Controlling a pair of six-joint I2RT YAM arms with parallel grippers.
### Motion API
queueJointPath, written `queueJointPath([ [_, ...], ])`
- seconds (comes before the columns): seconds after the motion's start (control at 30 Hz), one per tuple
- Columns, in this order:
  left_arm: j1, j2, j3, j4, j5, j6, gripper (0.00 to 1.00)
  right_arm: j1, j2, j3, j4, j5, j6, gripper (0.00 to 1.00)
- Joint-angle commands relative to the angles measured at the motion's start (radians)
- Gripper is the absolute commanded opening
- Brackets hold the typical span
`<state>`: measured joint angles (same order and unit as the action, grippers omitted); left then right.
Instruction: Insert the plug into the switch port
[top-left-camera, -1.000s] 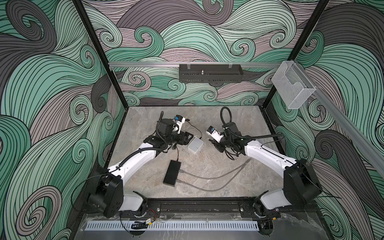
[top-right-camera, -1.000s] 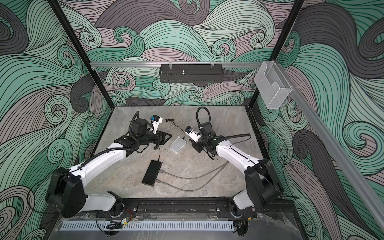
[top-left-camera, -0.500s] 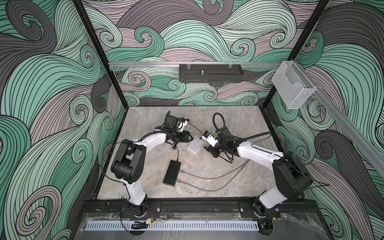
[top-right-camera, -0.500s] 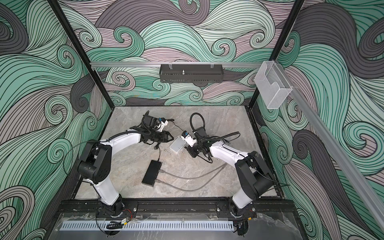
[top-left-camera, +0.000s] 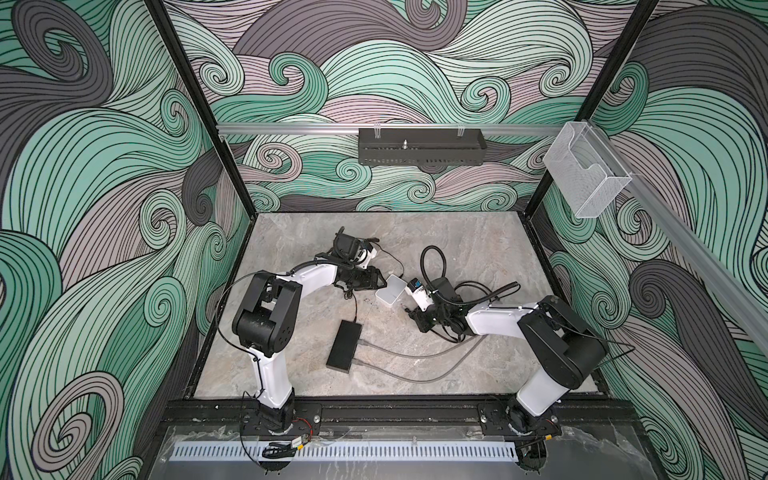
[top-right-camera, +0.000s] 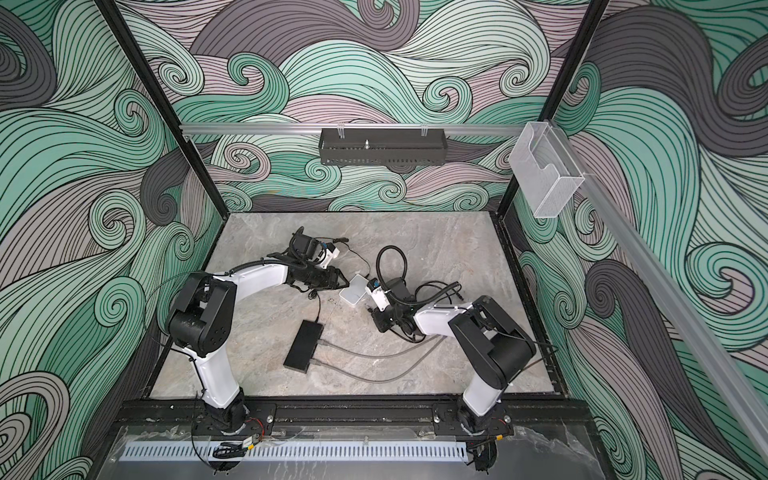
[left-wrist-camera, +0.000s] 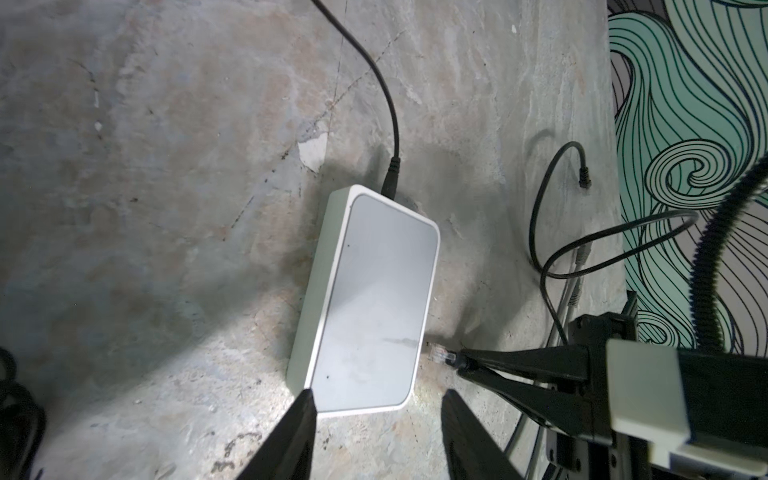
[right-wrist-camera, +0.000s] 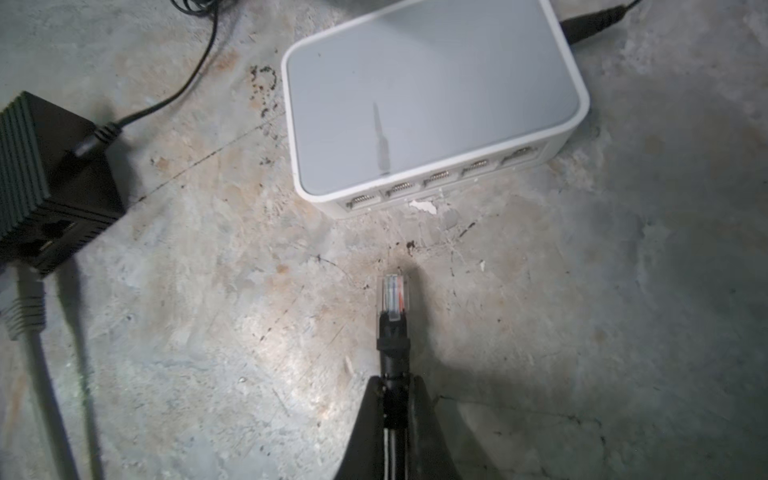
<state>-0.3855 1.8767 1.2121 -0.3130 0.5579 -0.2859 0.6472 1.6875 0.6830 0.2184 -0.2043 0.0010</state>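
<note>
Below centre in both top views, a black box (top-left-camera: 344, 346) flat on the grey stone tabletop (top-left-camera: 478, 241), two grey cables (top-left-camera: 415, 356) plugged into its right side and curving off to the right. Upper centre, a black tray (top-left-camera: 421, 146) hung on the back rail (top-left-camera: 291, 129); upper right, a silvery-white mesh holder (top-left-camera: 584, 174). Wave-patterned walls (top-left-camera: 104, 166) all around.

Switch (top-left-camera: 390, 290): small white box with rounded corners and a grey top. It lies flat near the middle of the worktop, skewed to its edges.
Ports (right-wrist-camera: 439, 176): five in a row along one long side, facing the worktop's front right corner. All are empty.
Plug (right-wrist-camera: 394, 297): clear, with coloured wires showing inside and a black boot behind.
Plug pose: nose aimed at the port row, near it but apart.
Plug hold: pinched by the boot in the right gripper (right-wrist-camera: 394, 380).
</note>
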Motion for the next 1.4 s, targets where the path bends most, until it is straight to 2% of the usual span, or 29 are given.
queueJointPath([
  [0.0, 0.005, 0.037, 0.081, -0.058, 0.002, 0.036, 0.52, 0.005, 0.012, -0.002, 0.130, 0.035, -0.016, 0.00],
  [0.2, 0.004, 0.116, 0.205, -0.087, -0.074, 0.119, 0.55, 0.009, -0.007, -0.028, 0.148, 0.102, -0.014, 0.00],
  [0.43, -0.011, 0.282, 0.389, -0.121, -0.003, 0.158, 0.55, 0.008, -0.034, -0.055, 0.152, 0.119, -0.012, 0.00],
  [0.7, -0.023, 0.312, 0.402, -0.119, 0.013, 0.093, 0.55, 0.029, 0.015, -0.022, 0.171, 0.115, -0.011, 0.00],
  [1.03, -0.069, 0.316, 0.342, -0.008, 0.072, 0.057, 0.55, 0.041, 0.070, 0.010, 0.175, 0.112, -0.007, 0.00],
  [1.37, -0.073, 0.296, 0.327, -0.010, 0.033, 0.053, 0.53, 0.042, 0.082, 0.017, 0.175, 0.109, -0.007, 0.00],
])
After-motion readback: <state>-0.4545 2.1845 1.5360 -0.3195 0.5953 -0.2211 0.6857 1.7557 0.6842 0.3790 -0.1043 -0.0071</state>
